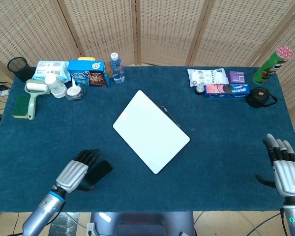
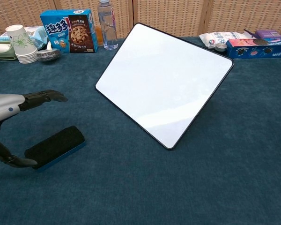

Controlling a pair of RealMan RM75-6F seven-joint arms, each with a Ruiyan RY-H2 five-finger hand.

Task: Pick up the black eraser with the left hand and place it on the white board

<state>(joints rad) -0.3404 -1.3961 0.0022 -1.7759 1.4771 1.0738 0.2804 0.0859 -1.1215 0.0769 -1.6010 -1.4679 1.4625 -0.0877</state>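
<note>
The black eraser point(image 1: 101, 171) point(image 2: 55, 146) lies flat on the blue cloth near the table's front edge, left of the white board point(image 1: 151, 131) point(image 2: 166, 79). My left hand point(image 1: 77, 172) point(image 2: 11, 105) hovers open over the eraser's left end, fingers stretched toward the back and thumb point(image 2: 11, 159) low by the eraser's near corner. It holds nothing. My right hand point(image 1: 286, 169) hovers open at the table's front right edge, far from both objects; the chest view does not show it.
Along the back left stand a cookie box point(image 1: 88, 72), water bottle point(image 1: 117, 68), paper cups point(image 2: 22, 43), lint roller point(image 1: 34, 94) and mesh pen cup point(image 1: 19, 68). Snack packs point(image 1: 219, 82), a black teapot point(image 1: 260, 97) and a green chips can point(image 1: 268, 65) sit back right.
</note>
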